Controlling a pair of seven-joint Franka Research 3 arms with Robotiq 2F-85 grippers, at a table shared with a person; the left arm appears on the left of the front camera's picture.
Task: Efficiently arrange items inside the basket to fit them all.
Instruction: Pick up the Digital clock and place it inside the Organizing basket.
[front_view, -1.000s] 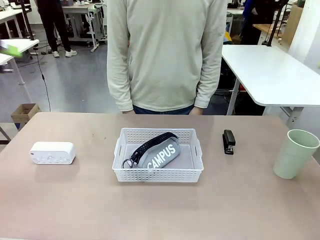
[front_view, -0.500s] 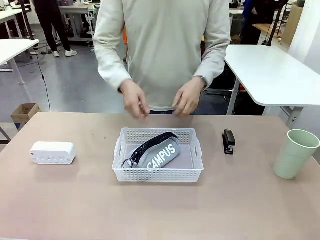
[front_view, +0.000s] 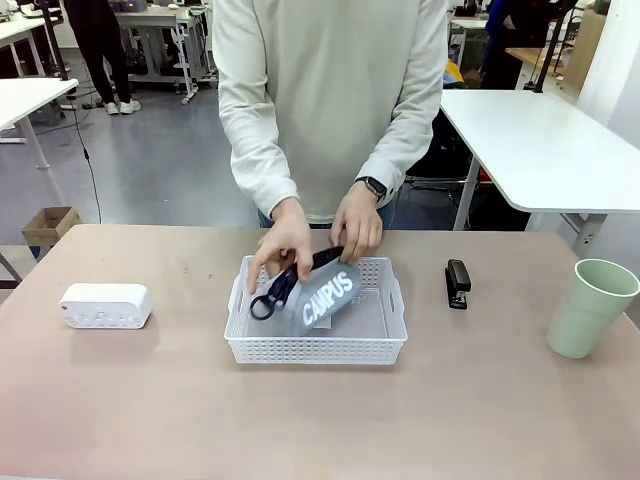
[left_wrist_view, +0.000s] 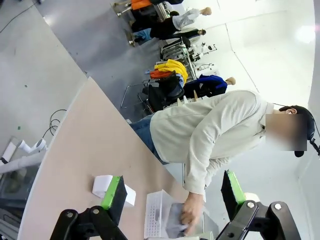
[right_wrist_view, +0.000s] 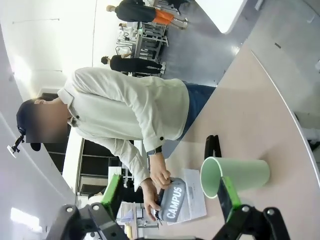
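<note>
Left gripper (left_wrist_view: 172, 192), lower edge of its wrist view: green-padded fingers spread wide apart, nothing between them, touching nothing, high above the table (front_view: 320, 430). White box (front_view: 105, 305): left of frame in the front view, flat on the table, well apart from the basket. Basket (front_view: 316, 352): centre of frame, white lattice sides. Grey pouch (front_view: 330, 295): in the basket's left and middle part, tilted steeply, "CAMPUS" print running upward to the right, black strap and ring at its left side; whether its lower end rests on the basket floor cannot be told. Person's right hand (front_view: 283, 245): on the pouch's strap end. Person's left hand (front_view: 357, 222): on the pouch's upper end, by the basket's far rim. Black stapler (front_view: 457, 283): just right of the basket, on the table. Pale green cup (front_view: 590, 308): right edge of frame, upright. Right gripper (right_wrist_view: 168, 195), lower edge of its wrist view: fingers likewise wide apart, empty, in contact with nothing.
</note>
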